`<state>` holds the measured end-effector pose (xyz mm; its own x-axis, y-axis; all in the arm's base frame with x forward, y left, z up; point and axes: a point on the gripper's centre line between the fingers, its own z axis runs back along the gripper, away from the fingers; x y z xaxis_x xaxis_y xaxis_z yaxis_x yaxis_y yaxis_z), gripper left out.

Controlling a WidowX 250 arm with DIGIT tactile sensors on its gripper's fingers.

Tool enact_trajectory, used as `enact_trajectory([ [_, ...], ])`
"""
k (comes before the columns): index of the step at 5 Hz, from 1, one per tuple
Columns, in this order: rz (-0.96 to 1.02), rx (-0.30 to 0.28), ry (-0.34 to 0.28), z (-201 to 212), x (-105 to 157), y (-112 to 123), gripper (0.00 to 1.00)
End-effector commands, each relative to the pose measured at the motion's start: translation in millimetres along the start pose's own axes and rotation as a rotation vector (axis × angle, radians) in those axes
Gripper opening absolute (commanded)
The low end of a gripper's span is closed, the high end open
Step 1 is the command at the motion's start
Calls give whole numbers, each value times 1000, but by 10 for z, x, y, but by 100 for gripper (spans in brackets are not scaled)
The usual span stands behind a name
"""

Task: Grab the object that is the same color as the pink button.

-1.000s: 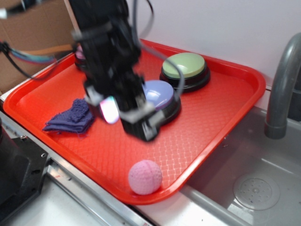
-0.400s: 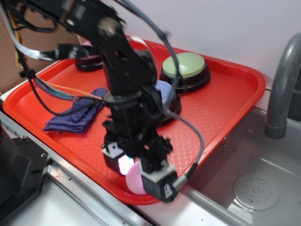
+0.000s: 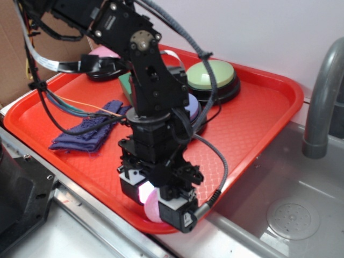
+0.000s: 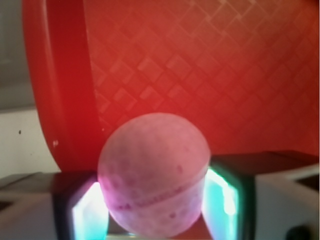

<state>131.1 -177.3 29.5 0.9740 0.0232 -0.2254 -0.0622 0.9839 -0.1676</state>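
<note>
Exterior view: end effector (image 3: 153, 201) lowered to the near rim of the red tray (image 3: 258, 123), straddling the pink ball (image 3: 151, 207), of which only a sliver shows between the two black fingers. Pink button (image 3: 105, 52) far back on the tray, mostly hidden behind the arm; green button (image 3: 210, 75) and blue-lavender button (image 3: 189, 105) near the tray's middle, purple cloth (image 3: 86, 134) off to the side, grey faucet (image 3: 322, 97) over the steel sink (image 3: 279, 209) beyond the tray. Wrist view: ball (image 4: 154, 172) sitting dead centre between the fingers (image 4: 82, 210), directly ahead of the camera and very close, seam running slantwise across it, tray rim just behind it. Lit pads flanking it on both sides, seemingly touching or all but touching, so probably clamped on the ball or about to be; firm contact not certain from here. No offset to correct, by the look of it: ball round, so no long axis to align with; closing straight in and lifting likely enough.
</note>
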Motion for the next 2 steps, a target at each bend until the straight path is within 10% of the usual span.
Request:
enact_trajectory([
  [1,5,-42,-59,178,-17,-58,0],
  [2,-21,-44,-95,373,-5,30,0],
])
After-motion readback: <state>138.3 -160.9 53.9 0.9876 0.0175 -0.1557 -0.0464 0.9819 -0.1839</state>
